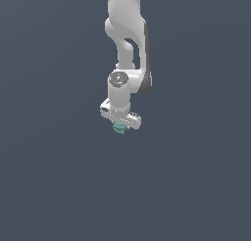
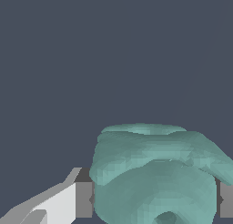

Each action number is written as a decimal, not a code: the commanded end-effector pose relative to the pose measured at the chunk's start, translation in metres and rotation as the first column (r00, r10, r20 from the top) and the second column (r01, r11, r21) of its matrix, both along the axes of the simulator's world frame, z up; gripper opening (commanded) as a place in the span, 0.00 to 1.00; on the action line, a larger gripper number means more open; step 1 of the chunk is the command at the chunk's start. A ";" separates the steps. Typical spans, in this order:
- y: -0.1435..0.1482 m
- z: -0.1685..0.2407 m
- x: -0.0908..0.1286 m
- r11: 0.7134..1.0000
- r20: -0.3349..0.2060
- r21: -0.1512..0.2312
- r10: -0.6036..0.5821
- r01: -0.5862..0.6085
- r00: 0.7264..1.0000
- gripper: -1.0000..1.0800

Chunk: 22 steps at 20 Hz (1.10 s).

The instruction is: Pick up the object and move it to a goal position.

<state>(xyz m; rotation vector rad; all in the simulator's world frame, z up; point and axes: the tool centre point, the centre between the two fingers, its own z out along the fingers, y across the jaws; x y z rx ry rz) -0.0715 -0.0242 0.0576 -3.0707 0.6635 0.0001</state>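
Hanging beneath the white arm, the gripper [image 1: 120, 123] was clamped on the object [image 1: 119, 128], a teal lump with ridged sides, its grey pads [image 2: 83, 199] pressed against either flank. The piece sat between the fingers near the middle of the exterior view. Carrying it well would, I judged, call for a firm squeeze and a smooth, unhurried path. No goal marker showed anywhere, and the plain dark background gave no clue whether the piece was lifted.

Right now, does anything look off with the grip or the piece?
Nothing stands out. The teal piece sits squarely between the claw's pads, with no damage visible.
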 end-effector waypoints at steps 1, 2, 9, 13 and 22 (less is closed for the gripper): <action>0.000 0.010 0.009 1.000 0.001 0.000 0.000 0.000 1.000 0.00; 0.000 0.014 0.013 1.000 0.001 0.000 0.000 0.000 1.000 0.00; 0.001 0.054 0.050 1.000 0.001 -0.001 0.000 0.000 1.000 0.00; 0.001 0.080 0.075 1.000 0.001 -0.001 0.000 0.000 1.000 0.00; 0.002 0.129 0.123 1.000 0.001 -0.001 0.000 0.000 1.000 0.00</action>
